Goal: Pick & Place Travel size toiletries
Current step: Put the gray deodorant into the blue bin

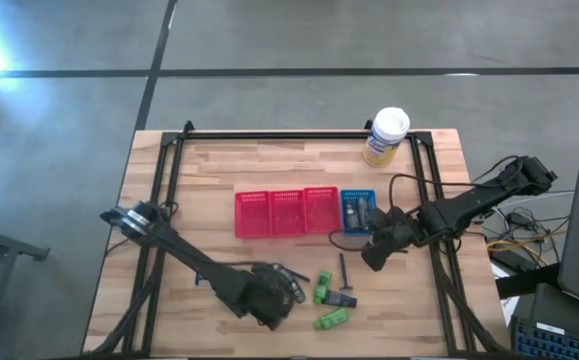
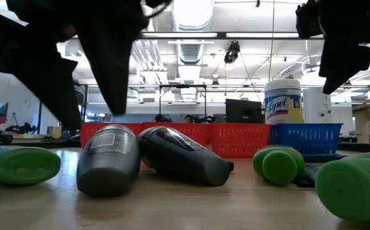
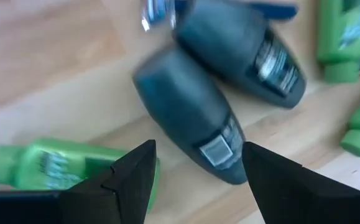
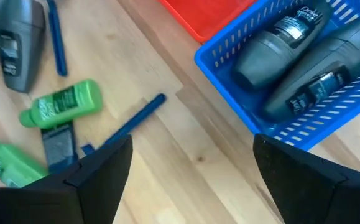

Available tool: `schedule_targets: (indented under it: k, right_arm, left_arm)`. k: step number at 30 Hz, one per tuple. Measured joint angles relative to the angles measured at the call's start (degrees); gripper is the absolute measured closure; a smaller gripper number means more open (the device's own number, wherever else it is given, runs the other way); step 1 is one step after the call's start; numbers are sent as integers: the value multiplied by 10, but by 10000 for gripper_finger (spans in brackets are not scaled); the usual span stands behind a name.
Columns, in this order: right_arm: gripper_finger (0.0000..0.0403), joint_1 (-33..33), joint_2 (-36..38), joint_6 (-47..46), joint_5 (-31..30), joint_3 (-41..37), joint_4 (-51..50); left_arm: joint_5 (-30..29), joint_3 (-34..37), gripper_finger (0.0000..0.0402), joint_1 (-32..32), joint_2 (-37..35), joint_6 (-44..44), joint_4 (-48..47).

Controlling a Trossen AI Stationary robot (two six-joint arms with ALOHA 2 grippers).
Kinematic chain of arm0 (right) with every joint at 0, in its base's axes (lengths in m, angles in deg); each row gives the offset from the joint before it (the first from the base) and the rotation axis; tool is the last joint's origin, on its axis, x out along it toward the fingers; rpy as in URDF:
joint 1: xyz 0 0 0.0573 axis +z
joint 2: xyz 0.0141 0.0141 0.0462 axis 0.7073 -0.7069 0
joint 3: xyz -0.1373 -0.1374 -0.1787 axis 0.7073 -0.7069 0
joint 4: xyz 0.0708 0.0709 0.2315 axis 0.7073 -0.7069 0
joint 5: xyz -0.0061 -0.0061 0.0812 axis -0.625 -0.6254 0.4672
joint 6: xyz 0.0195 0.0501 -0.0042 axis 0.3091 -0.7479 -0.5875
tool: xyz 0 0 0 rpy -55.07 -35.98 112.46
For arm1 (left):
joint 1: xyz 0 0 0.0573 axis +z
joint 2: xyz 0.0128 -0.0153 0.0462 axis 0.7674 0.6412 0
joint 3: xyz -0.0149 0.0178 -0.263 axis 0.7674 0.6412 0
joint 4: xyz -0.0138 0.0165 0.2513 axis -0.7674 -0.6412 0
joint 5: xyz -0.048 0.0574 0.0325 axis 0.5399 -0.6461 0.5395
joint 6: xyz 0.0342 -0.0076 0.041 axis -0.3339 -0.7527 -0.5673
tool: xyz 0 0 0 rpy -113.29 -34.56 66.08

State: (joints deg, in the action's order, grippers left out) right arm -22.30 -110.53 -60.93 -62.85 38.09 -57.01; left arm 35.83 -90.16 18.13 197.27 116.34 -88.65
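Two grey oval mini bottles (image 3: 189, 112) (image 3: 248, 50) lie on their sides, side by side on the wooden table. My left gripper (image 3: 198, 148) (image 1: 269, 300) hangs open just above the nearer one, a finger on either side, touching nothing. Green mini tubes (image 1: 324, 288) (image 1: 332, 319), a thin razor (image 1: 344, 270) and a small black tube (image 1: 342, 298) lie to their right. My right gripper (image 4: 192, 146) (image 1: 379, 250) hovers open beside the blue basket (image 4: 229, 59), where two more grey bottles (image 4: 279, 43) (image 4: 319, 81) lie.
Red mesh baskets (image 1: 286, 212) stand in a row left of the blue basket (image 1: 357, 210) at mid table. A white-and-yellow canister (image 1: 386, 135) stands at the far edge. Another green tube (image 3: 49, 165) lies beside my left fingers. Bare wood lies at the table's left and far side.
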Motion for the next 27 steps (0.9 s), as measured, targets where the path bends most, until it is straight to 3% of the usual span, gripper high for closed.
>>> schedule_targets:
  k: [6,11,27]
  right_arm:
    - [46,0,1,-15,-4,0,-15]
    - [40,0,3,-22,-5,0,-14]
    - [39,0,3,-28,-9,0,-10]
  left_arm:
    - [25,-114,158,0,94,40,-68]
    - [3,-175,158,-3,134,101,-121]
    - [-62,-155,158,7,143,183,-127]
